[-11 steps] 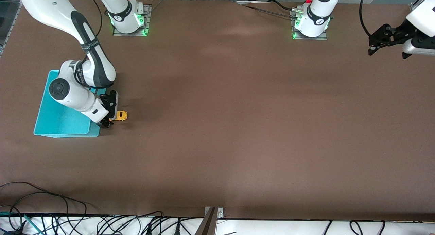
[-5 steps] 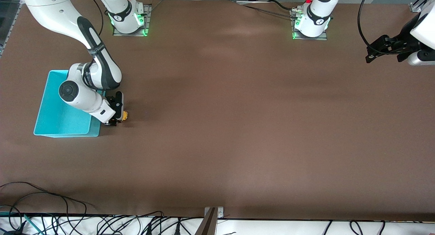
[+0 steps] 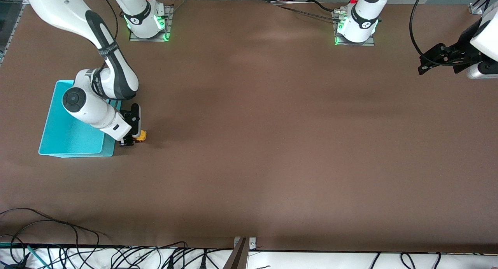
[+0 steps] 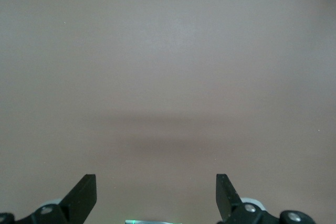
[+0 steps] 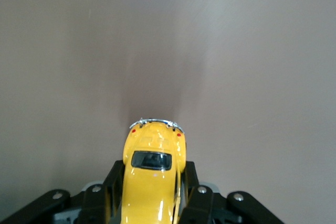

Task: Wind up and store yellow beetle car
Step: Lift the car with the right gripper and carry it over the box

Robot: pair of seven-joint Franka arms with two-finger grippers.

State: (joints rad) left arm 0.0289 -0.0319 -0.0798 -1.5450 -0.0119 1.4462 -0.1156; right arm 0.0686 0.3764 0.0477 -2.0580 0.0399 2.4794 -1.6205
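Observation:
The yellow beetle car (image 3: pixel 140 135) sits low at the brown table, beside the turquoise bin (image 3: pixel 62 138) on the side toward the left arm's end. My right gripper (image 3: pixel 134 138) is shut on the car, its black fingers (image 5: pixel 112 182) pressed to both flanks. In the right wrist view the car (image 5: pixel 152 174) points away from the wrist, its rear window and chrome bumper showing. My left gripper (image 3: pixel 428 60) is open and empty, raised over the left arm's end of the table; its fingertips (image 4: pixel 84 195) stand wide apart over bare table.
The turquoise bin is open-topped with nothing showing in its visible part; the right arm covers part of it. Cables lie along the table edge nearest the front camera (image 3: pixel 116 257). The arm bases (image 3: pixel 356 25) stand at the table's top edge.
My right gripper has slid over the car and closed on it, covering most of it. The left gripper has shifted slightly over its end of the table.

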